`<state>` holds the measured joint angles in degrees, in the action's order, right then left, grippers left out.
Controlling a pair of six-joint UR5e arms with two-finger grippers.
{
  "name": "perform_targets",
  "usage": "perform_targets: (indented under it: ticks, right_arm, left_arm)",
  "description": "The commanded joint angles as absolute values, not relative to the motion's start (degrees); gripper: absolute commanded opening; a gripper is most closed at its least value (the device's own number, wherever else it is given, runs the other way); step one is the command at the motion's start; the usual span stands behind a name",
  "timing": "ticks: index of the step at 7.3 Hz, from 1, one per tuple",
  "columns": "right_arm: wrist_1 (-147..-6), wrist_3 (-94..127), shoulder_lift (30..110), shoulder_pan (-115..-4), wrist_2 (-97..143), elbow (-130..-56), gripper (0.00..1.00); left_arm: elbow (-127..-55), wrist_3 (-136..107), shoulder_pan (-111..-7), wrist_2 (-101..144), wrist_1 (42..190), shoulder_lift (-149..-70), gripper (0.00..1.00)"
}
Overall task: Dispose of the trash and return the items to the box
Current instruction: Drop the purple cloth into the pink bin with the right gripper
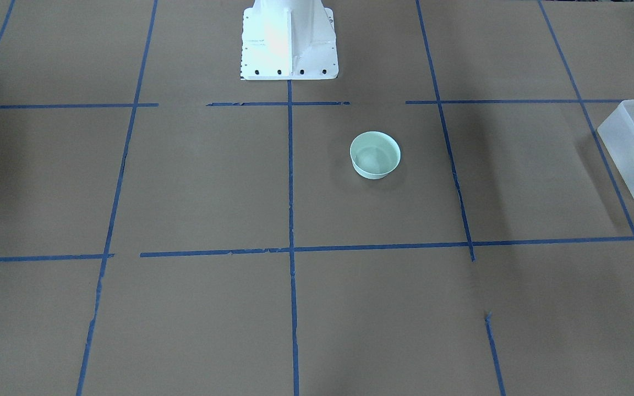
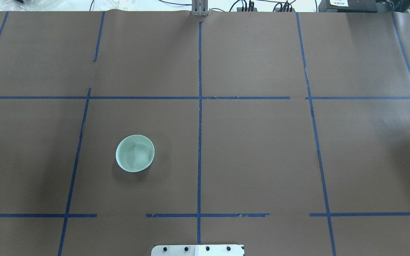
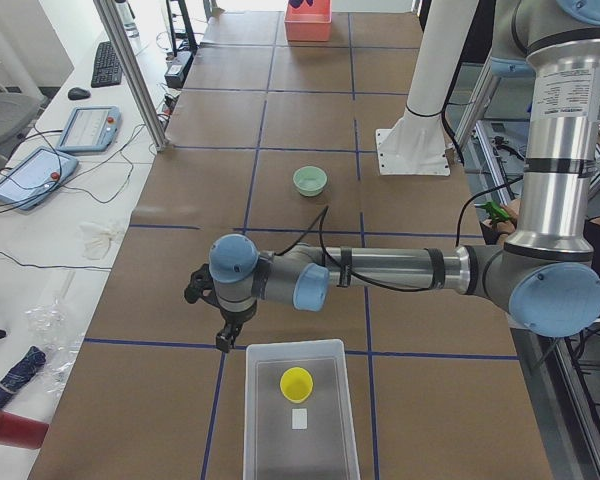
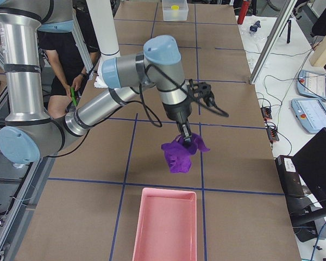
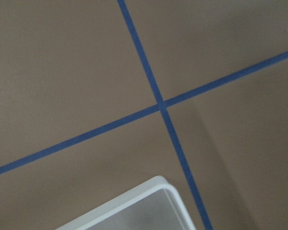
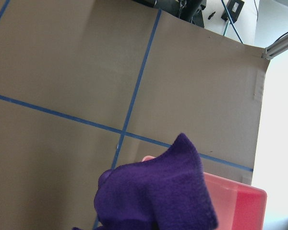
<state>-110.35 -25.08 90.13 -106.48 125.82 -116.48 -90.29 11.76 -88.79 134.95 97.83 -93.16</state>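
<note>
Yellow cup point(image 3: 297, 383) is in box point(image 3: 322, 452); purple cloth point(image 4: 179, 156) at right gripper point(image 4: 183, 133) needs discarding; jaws of it: closed on the cloth; of left gripper point(image 3: 223, 338): cannot tell.

Table point(image 2: 262, 160): mine to work over, covered edge to edge in brown paper point(image 1: 196, 181), ruled into a grid by blue tape point(image 2: 199, 142).
Side bench: a white bench point(image 3: 20, 300) at nine o'clock in the left-end view, carrying two tablets point(image 3: 88, 128), a keyboard point(image 3: 106, 63), a mouse point(image 3: 78, 93) and loose wires.
Post: a slanted aluminium post point(image 3: 135, 75) at eleven o'clock there.
Far edge: cables point(image 2: 247, 5) at twelve o'clock in my overhead view.
Screen: a dark monitor point(image 4: 315, 168) at four o'clock in the right-end view.
Light: soft and even, with faint shadows on the paper.
</note>
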Motion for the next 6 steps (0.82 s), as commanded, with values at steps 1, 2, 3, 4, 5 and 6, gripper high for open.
perform_targets:
  ticks: [1,2,3,4,5,6]
  right_arm:
    - [-96.75,-35.65,92.9,-111.08,125.68,-98.61,0.0]
    - [-91.2,-35.86,93.07,-111.35,125.77,-92.0,0.0]
    - [-87.58,-35.69,92.99,-111.36,125.95,-86.19,0.0]
    - [-85.97,-35.34,93.08,-111.36,125.77,-83.7,0.36]
    - [-86.22,-34.98,93.34,-111.36,126.73,-83.41,0.99]
    - [-86.83,-34.02,93.17,-111.36,128.13,-84.19,1.0]
  left_arm:
    - [-92.02,8.03,-89.38,134.91,95.1,-97.28,1.0]
    - [-93.41,5.91,-89.3,134.91,95.1,-97.56,1.0]
    - [-95.43,3.28,-89.3,134.91,95.1,-97.82,1.0]
    - [-97.1,0.29,-89.3,134.91,95.1,-97.91,1.0]
    - [-98.69,-3.3,-88.95,134.91,95.1,-98.43,1.0]
    - [-100.18,-7.6,-87.47,134.91,95.1,-99.31,1.0]
